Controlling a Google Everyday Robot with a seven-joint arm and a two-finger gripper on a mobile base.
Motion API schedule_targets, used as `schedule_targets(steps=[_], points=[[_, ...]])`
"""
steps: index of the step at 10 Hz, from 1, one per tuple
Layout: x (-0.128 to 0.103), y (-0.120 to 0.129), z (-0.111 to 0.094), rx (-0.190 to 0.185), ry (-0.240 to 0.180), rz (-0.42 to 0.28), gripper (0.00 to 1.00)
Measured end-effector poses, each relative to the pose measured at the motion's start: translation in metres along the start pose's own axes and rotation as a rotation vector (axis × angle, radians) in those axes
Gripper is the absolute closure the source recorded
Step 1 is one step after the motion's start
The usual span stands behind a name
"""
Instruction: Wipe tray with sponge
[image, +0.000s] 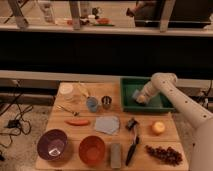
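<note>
A dark green rectangular tray (159, 101) sits at the far right part of the wooden table (65, 131), and the robot's white arm (172, 92) reaches into it from the right. The tool (142, 97) is down inside the tray, toward its left half, low over the tray floor. The pale blue sponge (135, 94) lies in the tray right against the tool's tip, on its left side; I cannot tell whether the tool is gripping the sponge or only touching it, nor how wide it stands. Left of the tray stand a small metal cup (106, 102) and, just beside it, a blue cup (92, 104), with a white round lid-like thing (66, 90) farther left. In the middle of the table a flat grey-blue cloth (107, 124) lies beside an orange-red carrot-like piece (77, 122). Along the near edge are a purple bowl (52, 145), an orange bowl (92, 149), a grey-brown block (115, 154), a black brush (132, 141) and a dark red bunch of grapes (164, 154). A round orange fruit (158, 128) sits just in front of the tray.
</note>
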Motion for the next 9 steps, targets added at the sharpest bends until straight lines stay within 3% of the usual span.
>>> schedule_targets(steps=[9], points=[[0.044,-0.049,-0.010,0.096,0.062,0.114,1.00]])
